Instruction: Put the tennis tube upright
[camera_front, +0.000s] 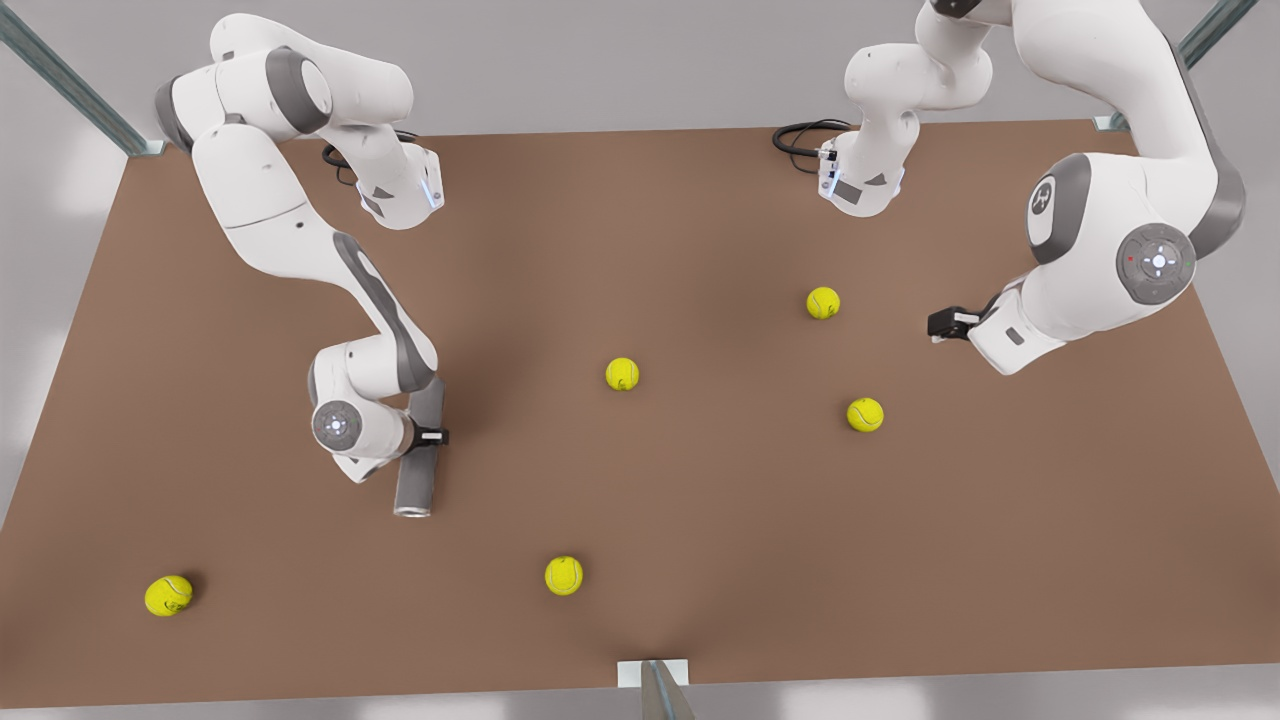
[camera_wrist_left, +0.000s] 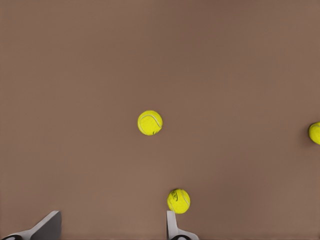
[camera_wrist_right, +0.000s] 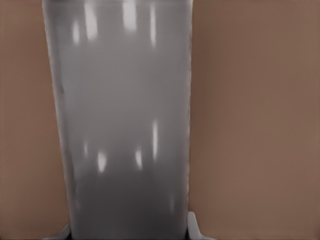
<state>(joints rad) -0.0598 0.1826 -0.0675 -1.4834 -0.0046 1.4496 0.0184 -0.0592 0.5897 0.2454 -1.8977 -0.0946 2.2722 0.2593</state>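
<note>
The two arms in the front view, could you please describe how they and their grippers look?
Both arms are glossy white with rounded segments and dark grey joint bands. Round grey caps with a small lit centre mark the joints. Black cables loop at each base. The right gripper and left gripper are small black pieces on white wrists; the wrist views show pale grey fingers.

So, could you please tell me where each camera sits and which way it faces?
Front view: high above the table, looking down; shows both arms, the left gripper, and the right gripper on the lying tennis tube.
Left wrist view: faces down at tennis balls; own open fingertips show.
Right wrist view: close on the tennis tube, own fingertips flanking it.
Shared: front and right wrist views both show the tennis tube.
</note>
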